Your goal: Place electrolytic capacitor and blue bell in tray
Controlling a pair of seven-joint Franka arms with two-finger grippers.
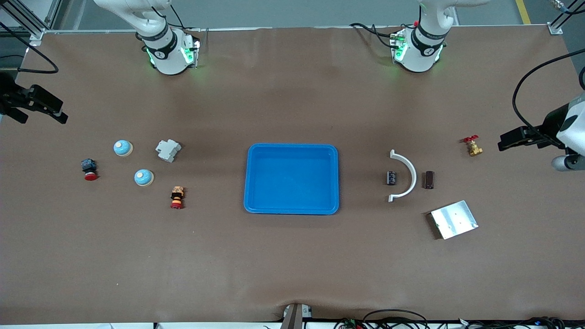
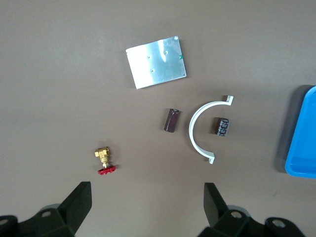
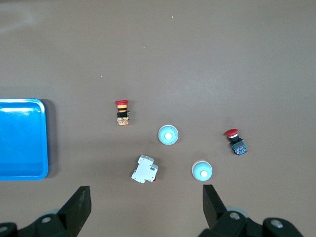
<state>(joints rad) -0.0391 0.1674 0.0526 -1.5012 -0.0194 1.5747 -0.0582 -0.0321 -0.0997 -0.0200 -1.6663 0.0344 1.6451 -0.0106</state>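
Blue tray [image 1: 292,151], central, empty, ready to receive. Capacitors [image 1: 391,177] beside white bracket [image 1: 406,176]; blue bells [image 1: 143,177] ungrasped. Left gripper [image 2: 145,202], right gripper [image 3: 145,202]: fingers apart, waiting above.

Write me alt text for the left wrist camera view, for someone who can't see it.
The open left hand hangs above a brown table holding a silvery square metal plate, a dark brown cylindrical capacitor, a white plastic half-ring curving around a second dark cylindrical capacitor, and a small brass valve with a red handle. A corner of the shallow bright-blue plastic tray shows at the edge.
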